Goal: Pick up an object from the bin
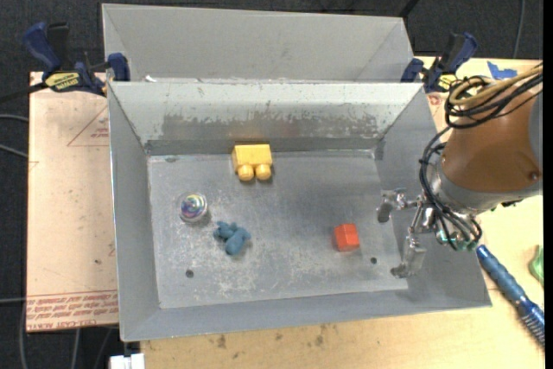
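My gripper (397,236) hangs low at the right side of the bin floor, open, with nothing between its fingers. A small red-orange cube (346,238) lies on the floor just to its left, apart from the fingertips. Further left lies a lumpy blue-grey figure (232,237). A round silvery, bluish thing (193,207) sits near the left wall. A yellow block with two rounded knobs (252,161) rests against the back wall.
The arm with its orange-brown cover and cables comes in over the bin's right rim. The sloping right wall is close beside the gripper. Bare floor stretches between the cube and the blue figure.
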Robot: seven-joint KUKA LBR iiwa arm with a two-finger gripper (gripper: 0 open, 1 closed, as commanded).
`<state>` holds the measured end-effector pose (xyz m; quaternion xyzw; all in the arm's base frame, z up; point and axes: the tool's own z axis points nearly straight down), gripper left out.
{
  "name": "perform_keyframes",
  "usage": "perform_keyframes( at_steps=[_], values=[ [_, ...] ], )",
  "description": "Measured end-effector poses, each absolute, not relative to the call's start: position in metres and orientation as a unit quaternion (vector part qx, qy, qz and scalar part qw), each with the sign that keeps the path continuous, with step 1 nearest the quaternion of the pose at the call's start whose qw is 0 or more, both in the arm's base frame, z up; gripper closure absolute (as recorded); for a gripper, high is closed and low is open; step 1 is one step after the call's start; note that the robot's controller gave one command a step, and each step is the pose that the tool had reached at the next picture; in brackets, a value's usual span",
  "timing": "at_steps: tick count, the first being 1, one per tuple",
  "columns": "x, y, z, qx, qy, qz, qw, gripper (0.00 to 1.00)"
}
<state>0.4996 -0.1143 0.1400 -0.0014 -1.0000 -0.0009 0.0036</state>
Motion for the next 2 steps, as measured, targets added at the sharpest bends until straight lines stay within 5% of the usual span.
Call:
perform_keyframes(
  at_steps=[1, 2],
  values=[
    [0.530, -0.073, 0.066, 0.009, -1.000, -0.002, 0.002, 0.00],
    [0.530, -0.047, 0.100, 0.114, -0.993, -0.001, -0.002, 0.00]
  ],
)
